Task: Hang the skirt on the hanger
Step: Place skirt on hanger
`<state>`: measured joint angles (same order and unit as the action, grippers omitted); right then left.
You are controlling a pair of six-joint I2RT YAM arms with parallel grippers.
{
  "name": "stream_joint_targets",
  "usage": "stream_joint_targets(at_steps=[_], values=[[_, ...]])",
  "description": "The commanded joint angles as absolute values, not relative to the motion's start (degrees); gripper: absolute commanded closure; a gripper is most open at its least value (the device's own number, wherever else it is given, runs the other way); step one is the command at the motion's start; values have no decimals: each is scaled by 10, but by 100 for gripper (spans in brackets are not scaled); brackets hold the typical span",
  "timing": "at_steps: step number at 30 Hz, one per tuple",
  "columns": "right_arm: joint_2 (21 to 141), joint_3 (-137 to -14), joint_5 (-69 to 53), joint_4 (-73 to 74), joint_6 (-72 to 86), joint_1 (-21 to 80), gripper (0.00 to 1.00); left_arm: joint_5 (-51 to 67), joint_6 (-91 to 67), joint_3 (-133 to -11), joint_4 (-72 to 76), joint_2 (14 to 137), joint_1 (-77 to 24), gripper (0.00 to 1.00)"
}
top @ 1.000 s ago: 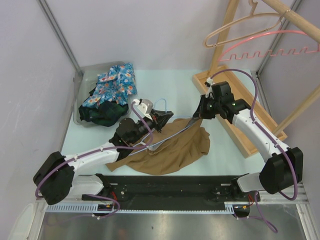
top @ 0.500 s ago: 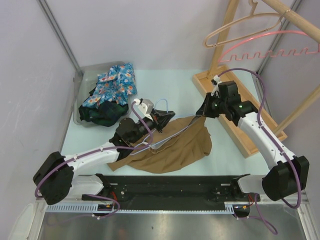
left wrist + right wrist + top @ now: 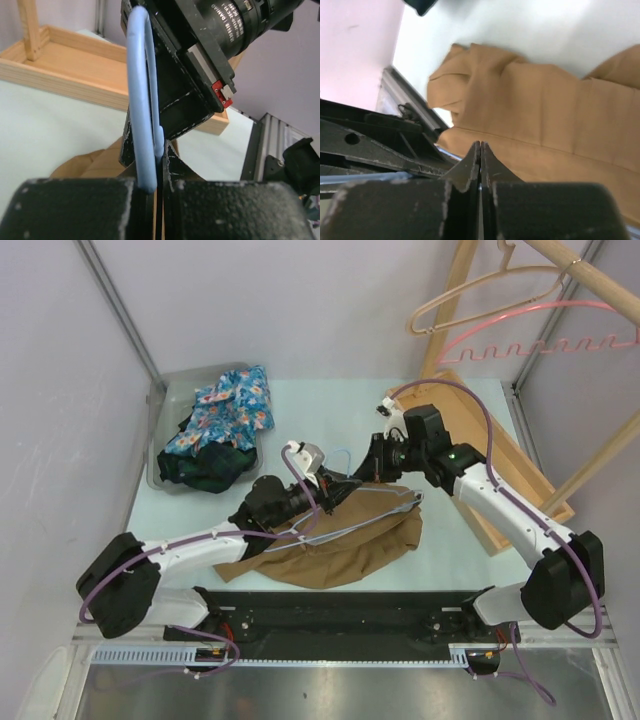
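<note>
- Top external view. The left gripper reaches in to table centre, its jaws narrow and clamped on the light blue hanger, whose hook stands up above the fingers.
- The brown skirt lies crumpled on the table, just below and on the near side of both grippers. A pale band crosses its upper part from lower left to upper right. I judge this to be the hanger's bar, which gives the long axis.
- The right gripper faces the left one from the right, nearly touching it, at the skirt's upper edge. Of the two, it is nearer the free fabric.
- The wooden rack stands well apart to the right.
- Left wrist view. The fingers are pressed together with the blue hook rising from between them, a firm hold. The right arm's body fills the space straight ahead, and skirt fabric shows below to the left.
- Right wrist view. The fingertips are closed tight, with no gap between them. The skirt spreads out beyond and below, its folds running across the frame. A blue strip at lower left is probably the hanger.
- I cannot tell whether any fabric is pinched between the right jaws.
- Judgement: the skirt's upper edge is already on the hanger's bar, along that lower-left to upper-right line. The right gripper next opens and moves back to the right while the left holds the hanger steady.
</note>
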<state>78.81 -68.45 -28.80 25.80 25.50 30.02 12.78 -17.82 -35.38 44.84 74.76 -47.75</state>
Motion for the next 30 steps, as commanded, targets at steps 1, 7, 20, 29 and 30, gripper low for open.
stream_joint_targets(at_steps=[1, 7, 20, 29, 30], values=[[777, -706, -424, 196, 280, 316, 100, 145, -193, -367, 440, 747, -486, 100], [773, -706, -346, 259, 262, 305, 100, 141, -193, -367, 439, 745, -486, 100], [741, -706, -18, 433, 293, 204, 61, 118, -185, -364, 423, 743, -486, 100], [708, -674, 45, 519, 277, 198, 72, 68, -169, -358, 412, 723, -489, 100], [707, -672, 49, 520, 278, 197, 72, 68, -169, -357, 413, 722, -489, 100]])
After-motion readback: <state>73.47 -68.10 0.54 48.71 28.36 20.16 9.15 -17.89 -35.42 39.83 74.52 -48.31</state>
